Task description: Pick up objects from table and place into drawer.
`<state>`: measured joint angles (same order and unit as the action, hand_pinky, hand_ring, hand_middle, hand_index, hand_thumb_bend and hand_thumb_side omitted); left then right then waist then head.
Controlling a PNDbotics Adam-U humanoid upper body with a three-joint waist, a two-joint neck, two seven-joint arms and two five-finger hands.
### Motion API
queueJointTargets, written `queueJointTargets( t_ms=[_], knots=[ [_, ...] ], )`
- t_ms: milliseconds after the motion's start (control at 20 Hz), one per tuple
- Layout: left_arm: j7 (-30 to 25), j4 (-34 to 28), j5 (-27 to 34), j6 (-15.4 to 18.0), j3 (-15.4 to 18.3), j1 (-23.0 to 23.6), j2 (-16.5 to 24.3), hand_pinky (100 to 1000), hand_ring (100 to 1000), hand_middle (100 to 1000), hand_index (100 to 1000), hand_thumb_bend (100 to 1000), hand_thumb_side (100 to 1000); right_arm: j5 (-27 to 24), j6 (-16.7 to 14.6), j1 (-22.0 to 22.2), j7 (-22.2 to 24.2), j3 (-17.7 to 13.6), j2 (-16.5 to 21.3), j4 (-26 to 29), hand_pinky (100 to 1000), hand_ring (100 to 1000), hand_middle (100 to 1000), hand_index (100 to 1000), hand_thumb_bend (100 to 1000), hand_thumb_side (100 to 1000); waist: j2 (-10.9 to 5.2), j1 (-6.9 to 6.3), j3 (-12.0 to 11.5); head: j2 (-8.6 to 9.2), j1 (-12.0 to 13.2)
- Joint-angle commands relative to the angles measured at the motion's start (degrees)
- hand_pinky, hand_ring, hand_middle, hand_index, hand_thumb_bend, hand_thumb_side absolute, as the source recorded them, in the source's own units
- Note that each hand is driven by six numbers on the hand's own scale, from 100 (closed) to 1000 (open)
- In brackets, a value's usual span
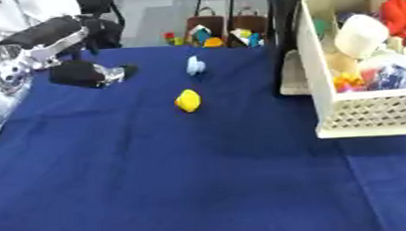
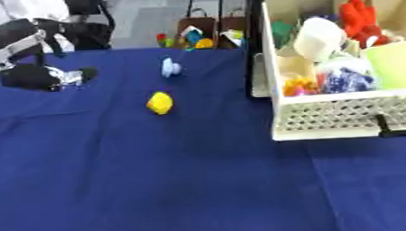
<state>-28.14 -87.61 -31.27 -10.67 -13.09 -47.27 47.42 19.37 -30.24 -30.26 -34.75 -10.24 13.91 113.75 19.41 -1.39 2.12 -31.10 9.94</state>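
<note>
The left hand (image 1: pixel 89 73) is hovering low over the far left of the bench (image 1: pixel 175 188); whether its fingers are curled or spread, I cannot tell. The yellow object (image 1: pixel 188 100) is lying to its right, apart, probably next for the already crowded drawer (image 1: pixel 327 96) at right.

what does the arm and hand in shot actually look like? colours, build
Only the left arm shows, at the upper left. Its forearm is a bulky black casing with silver-grey metal sections. The left hand is mostly black, with shiny silver parts at the fingers. No cables or markings can be made out. The right arm and hand are out of view.
</note>
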Motion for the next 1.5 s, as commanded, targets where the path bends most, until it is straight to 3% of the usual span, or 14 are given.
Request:
queueJointTargets(
  t_ms=[50,550,800,1100,1500],
  knots=[
    [0.2,3.9,0.1,0.6,-0.5,-2.7,-0.3,502,654,758,940,490,733,-0.4,-0.4,-0.7,0.1,0.1,1.2,0.8,693,744,659,781,100,1000,-1.24,-0.16,0.2,0.19,0.5],
    [-1.3,14.8,-4.3,6.5,-3.0,-8.1,-5.7,518,674,773,911,586,667,-0.9,-0.4,-0.9,0.5,0.4,1.1,0.8,695,746,657,781,100,1000,-0.76,-0.54,1.4,0.84,1.6],
    [-3.0,17.3,-5.3,9.7,-4.5,-9.5,-7.1,525,681,786,908,582,617,-1.1,-0.5,-1.1,0.6,0.5,1.1,0.8,695,746,656,781,100,1000,-0.46,-0.80,1.9,0.92,2.1],
    [-5.0,20.4,-5.6,13.5,-4.8,-10.2,-8.5,531,686,768,880,630,627,-1.2,-0.5,-1.3,0.5,0.5,1.0,0.8,696,747,655,780,100,1000,-0.10,-1.09,2.3,1.14,2.4],
    [-4.8,22.1,-4.9,15.3,-4.9,-10.6,-9.7,507,660,735,875,613,626,-1.3,-0.5,-1.6,0.3,0.4,0.9,0.8,698,747,654,780,100,1000,0.36,-1.24,3.0,1.53,2.8]
  ],
)
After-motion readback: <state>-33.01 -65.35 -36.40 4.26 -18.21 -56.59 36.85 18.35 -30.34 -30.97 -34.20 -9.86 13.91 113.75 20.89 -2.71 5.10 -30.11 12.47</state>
